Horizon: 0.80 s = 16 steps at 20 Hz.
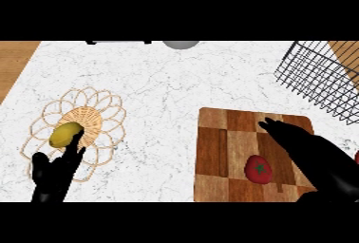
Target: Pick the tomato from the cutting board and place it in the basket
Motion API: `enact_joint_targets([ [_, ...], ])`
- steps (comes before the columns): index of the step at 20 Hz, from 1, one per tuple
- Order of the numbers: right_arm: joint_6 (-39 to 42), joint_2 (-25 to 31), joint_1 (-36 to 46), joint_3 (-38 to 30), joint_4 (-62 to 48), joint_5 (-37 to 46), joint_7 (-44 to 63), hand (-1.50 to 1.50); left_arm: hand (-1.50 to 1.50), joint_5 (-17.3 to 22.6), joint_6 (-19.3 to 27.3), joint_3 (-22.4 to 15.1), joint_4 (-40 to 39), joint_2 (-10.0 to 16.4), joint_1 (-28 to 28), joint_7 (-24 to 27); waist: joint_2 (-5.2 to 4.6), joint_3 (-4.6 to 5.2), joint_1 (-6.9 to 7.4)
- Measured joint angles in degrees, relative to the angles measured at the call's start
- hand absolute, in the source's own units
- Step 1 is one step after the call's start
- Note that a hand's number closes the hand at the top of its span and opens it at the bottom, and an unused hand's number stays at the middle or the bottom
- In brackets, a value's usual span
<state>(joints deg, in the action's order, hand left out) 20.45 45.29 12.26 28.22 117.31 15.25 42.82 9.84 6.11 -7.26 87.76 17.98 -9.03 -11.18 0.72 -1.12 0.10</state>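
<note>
Head view: tomato (259,169) on cutting board (216,156), just left of straight-fingered right robot hand (310,148)

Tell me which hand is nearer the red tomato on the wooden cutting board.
Right. The right hand is over the wooden cutting board, just right of the round red tomato. The left hand is far to its left, by the yellow lemon on the wicker mat.

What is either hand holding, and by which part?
Nothing is held. The right hand is open beside the tomato; the left hand rests open at lower left.
</note>
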Motion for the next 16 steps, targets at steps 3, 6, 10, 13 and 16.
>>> enact_joint_targets([
  [3,-1.48,-1.65,-1.45,1.29,-1.31,3.39,-1.45,-1.50,0.00,0.25,-0.49,0.70,0.04,0.26,-0.32,-0.02,0.00,0.03,0.00],
  [6,-2.25,-3.46,-1.41,1.60,-3.84,5.44,-3.47,-1.50,0.00,0.53,-1.23,1.11,0.67,0.78,-0.68,-1.10,0.00,0.00,0.17],
  [10,-3.54,-6.37,-1.64,3.37,-6.67,8.96,-4.91,-1.50,0.00,-0.41,-0.54,0.68,1.15,-0.04,-0.78,-2.00,-0.01,0.00,0.24],
  [13,-3.17,-7.65,-0.93,3.57,-8.81,10.44,-5.75,-1.50,0.00,-0.96,-0.34,0.76,0.81,-0.59,-0.79,-1.53,-0.03,-0.01,0.26],
  [16,-3.11,-9.44,-0.97,5.28,-12.13,12.81,-6.07,-1.50,0.00,-0.73,-0.74,1.24,0.25,-0.79,-0.36,-1.76,-0.07,0.01,0.29],
])
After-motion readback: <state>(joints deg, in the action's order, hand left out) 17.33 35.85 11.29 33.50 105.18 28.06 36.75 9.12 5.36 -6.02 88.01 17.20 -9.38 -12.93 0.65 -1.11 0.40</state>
